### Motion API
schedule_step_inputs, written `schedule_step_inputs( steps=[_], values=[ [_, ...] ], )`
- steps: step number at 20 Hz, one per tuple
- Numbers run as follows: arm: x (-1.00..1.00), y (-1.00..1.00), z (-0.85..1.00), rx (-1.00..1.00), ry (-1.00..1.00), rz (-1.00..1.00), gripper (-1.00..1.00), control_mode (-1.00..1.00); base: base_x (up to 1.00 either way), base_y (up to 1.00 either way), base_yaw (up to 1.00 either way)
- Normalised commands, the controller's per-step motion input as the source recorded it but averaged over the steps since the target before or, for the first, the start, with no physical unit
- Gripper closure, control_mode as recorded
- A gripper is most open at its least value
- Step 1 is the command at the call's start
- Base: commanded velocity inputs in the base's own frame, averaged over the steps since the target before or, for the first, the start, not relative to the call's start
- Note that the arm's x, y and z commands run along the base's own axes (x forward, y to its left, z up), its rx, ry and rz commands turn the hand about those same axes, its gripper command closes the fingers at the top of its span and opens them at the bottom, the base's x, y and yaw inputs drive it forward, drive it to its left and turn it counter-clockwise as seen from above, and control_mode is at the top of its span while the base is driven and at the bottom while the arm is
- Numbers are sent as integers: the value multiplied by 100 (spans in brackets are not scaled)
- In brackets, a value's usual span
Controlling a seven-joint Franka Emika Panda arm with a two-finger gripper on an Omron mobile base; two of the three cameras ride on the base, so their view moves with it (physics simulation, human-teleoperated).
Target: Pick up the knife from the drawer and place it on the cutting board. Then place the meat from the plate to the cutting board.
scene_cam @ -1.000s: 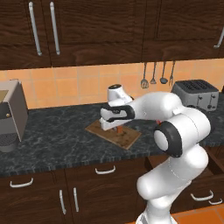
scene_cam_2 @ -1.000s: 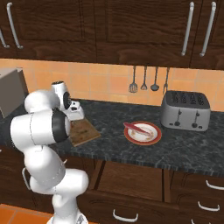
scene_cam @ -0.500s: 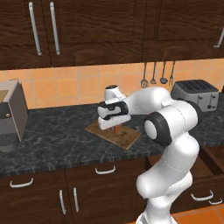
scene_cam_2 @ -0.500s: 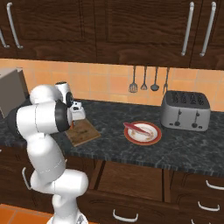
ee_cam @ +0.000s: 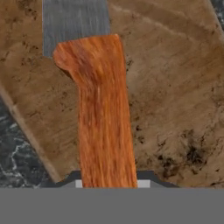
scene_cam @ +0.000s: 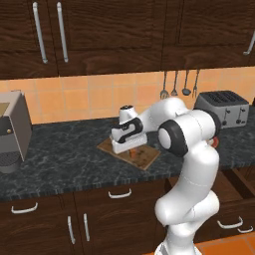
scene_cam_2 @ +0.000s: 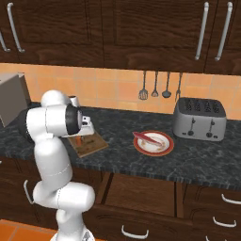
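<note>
Jaws closed on knife (ee_cam: 103, 109) handle over cutting board (ee_cam: 175, 100), meat (scene_cam_2: 148, 140) on plate (scene_cam_2: 165, 147), toaster (scene_cam_2: 198, 118) beyond

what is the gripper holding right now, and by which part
The small knife with grey metal blade and orange-red handle, gripped at the butt end of the handle, over the mottled brown wooden cutting board.

Mottled brown wooden cutting board (scene_cam: 144, 155) on the dark speckled bench (scene_cam: 64, 154); red-rimmed white plate (scene_cam_2: 154, 143) to its right, silver toaster (scene_cam_2: 198, 118) beyond.

Glossy white rounded arm (scene_cam: 191, 149) segments, dark grey joint rings, bulbous white base.
</note>
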Motion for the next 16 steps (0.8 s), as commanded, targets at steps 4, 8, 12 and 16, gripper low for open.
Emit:
schedule_step_inputs(
  steps=[4, 8, 12, 16],
  values=[
    [8, 0, -17, 0, 3, 0, -100, -100, 0, 0, 0],
    [0, -2, 21, 0, 0, 0, -100, -100, 0, 0, 0],
    [8, -15, 68, 0, 2, 0, -100, -100, 0, 0, 0],
    [0, -63, 45, 4, 3, 0, -100, -100, 0, 0, 0]
  ],
)
